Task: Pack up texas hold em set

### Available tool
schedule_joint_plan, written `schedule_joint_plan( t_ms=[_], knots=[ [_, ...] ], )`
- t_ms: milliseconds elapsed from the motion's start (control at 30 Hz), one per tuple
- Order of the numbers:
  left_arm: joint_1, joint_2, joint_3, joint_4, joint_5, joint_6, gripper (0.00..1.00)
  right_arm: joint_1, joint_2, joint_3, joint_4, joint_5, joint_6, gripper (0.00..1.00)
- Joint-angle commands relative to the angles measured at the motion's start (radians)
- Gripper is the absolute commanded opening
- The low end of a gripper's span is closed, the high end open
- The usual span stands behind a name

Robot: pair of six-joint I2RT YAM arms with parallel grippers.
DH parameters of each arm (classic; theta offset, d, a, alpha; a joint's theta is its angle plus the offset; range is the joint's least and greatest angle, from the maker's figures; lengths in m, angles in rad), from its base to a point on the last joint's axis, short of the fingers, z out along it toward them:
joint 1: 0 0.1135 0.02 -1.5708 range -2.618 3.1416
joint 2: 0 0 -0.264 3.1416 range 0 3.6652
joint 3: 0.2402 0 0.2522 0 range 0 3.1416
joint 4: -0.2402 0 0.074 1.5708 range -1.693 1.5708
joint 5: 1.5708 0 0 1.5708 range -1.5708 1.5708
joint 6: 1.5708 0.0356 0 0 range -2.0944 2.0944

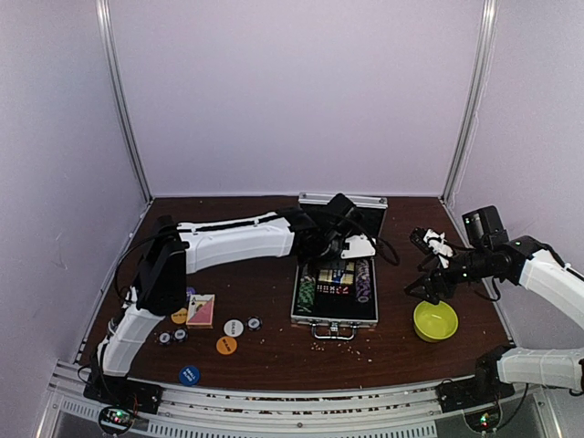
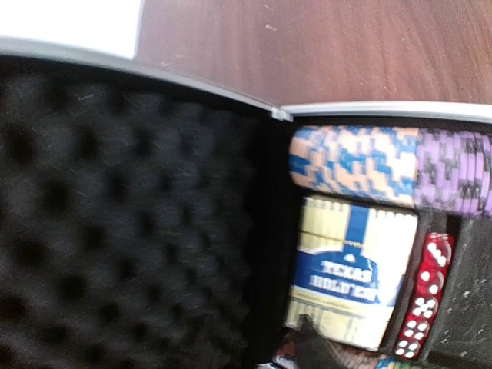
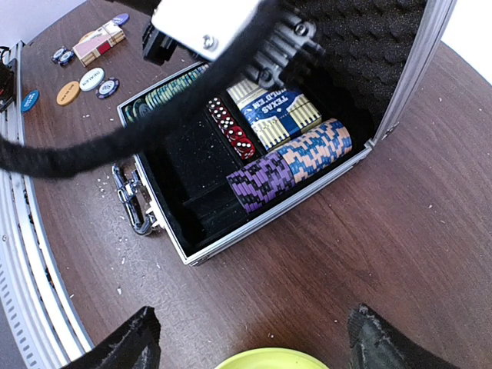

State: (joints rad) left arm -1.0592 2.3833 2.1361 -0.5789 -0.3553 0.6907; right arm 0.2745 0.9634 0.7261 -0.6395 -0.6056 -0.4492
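A: Where are the left fingers (image 2: 309,346)?
B: Inside the open aluminium case (image 1: 334,322), mid-tabletop (image 1: 265,283), by the blue card deck (image 2: 350,277). Partly open; whether they're closing, I can't tell.
A: And the right fingers (image 3: 138,342)?
B: Spread wide, empty, above the yellow-green bowl (image 1: 435,321), just right of the case.
A: Anything loose?
B: A second deck (image 1: 201,310), chips (image 1: 254,322) and button discs (image 1: 226,345), all lying near left.

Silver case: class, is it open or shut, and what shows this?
Open. The case's foam-lined lid stands raised at the back, leaving chips, a card deck and red dice exposed inside.
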Motion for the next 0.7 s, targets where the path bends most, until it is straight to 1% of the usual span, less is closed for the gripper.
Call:
schedule_joint_plan(
  t_ms=[0, 33, 467, 667],
  knots=[
    [0.007, -0.007, 0.039, 0.056, -0.016, -0.033, 0.02, -0.004, -0.008, -0.005, -0.006, 0.000, -0.008, 0.84],
    [0.006, 0.006, 0.047, 0.054, -0.024, -0.037, 0.00, -0.004, -0.008, -0.004, -0.008, 0.001, -0.009, 0.84],
    [0.039, 0.152, 0.122, 0.046, -0.086, -0.085, 0.00, -0.004, 0.006, -0.005, -0.006, 0.007, -0.018, 0.84],
    [0.045, 0.192, 0.110, 0.039, -0.072, -0.085, 0.00, -0.004, 0.017, -0.004, -0.006, 0.012, -0.019, 0.84]
  ],
)
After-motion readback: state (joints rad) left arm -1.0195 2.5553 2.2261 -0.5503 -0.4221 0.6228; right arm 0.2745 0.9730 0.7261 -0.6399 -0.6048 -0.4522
